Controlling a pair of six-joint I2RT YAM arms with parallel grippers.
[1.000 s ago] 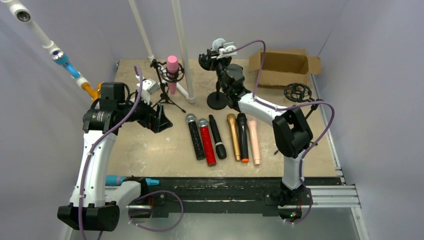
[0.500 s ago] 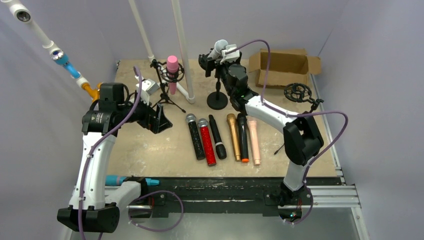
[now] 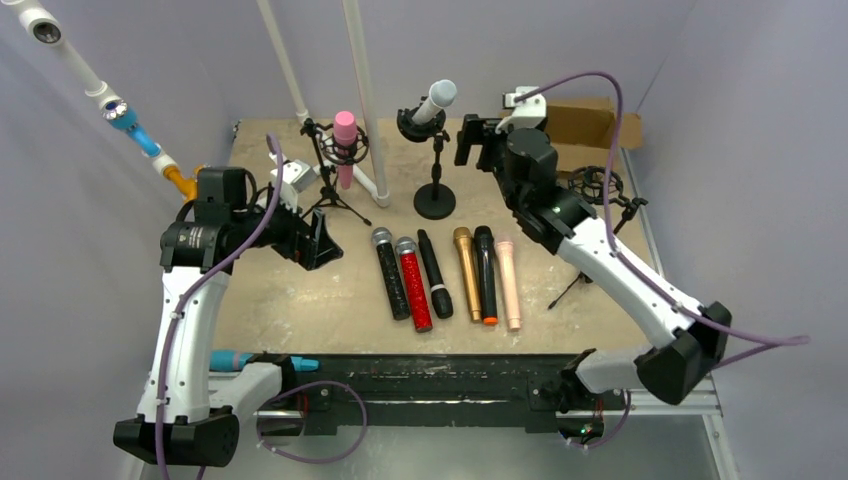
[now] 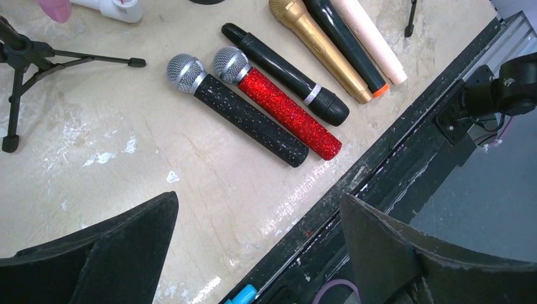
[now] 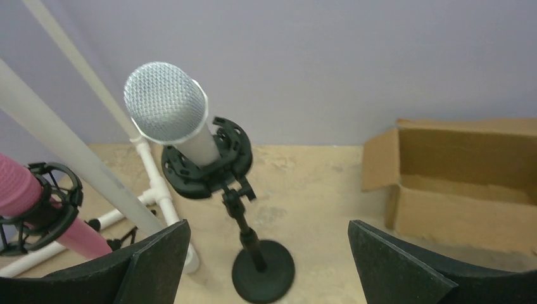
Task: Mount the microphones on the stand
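Note:
A white microphone (image 3: 437, 97) (image 5: 171, 111) sits tilted in the ring mount of the round-base stand (image 3: 435, 200) (image 5: 263, 272). My right gripper (image 3: 477, 142) (image 5: 267, 225) hangs open just right of it, holding nothing. A pink microphone (image 3: 345, 135) (image 5: 25, 190) stands in the tripod stand to the left. Several microphones lie side by side mid-table: black glitter (image 3: 390, 272) (image 4: 237, 111), red glitter (image 3: 413, 283) (image 4: 278, 104), black (image 3: 434, 272), gold (image 3: 466, 272), black with orange end (image 3: 485, 272), peach (image 3: 508, 282). Left of that row, my left gripper (image 3: 322, 238) (image 4: 258, 199) is open and empty.
An open cardboard box (image 3: 575, 130) (image 5: 465, 183) sits at the back right. An empty shock-mount stand (image 3: 596, 184) stands near the right edge. White PVC pipes (image 3: 365, 100) rise behind the stands. A blue microphone (image 3: 240, 360) lies by the near rail at the left.
My right gripper has opened, let go of the white microphone and drawn back to the right; the microphone stays in the stand's mount. The left arm has not moved.

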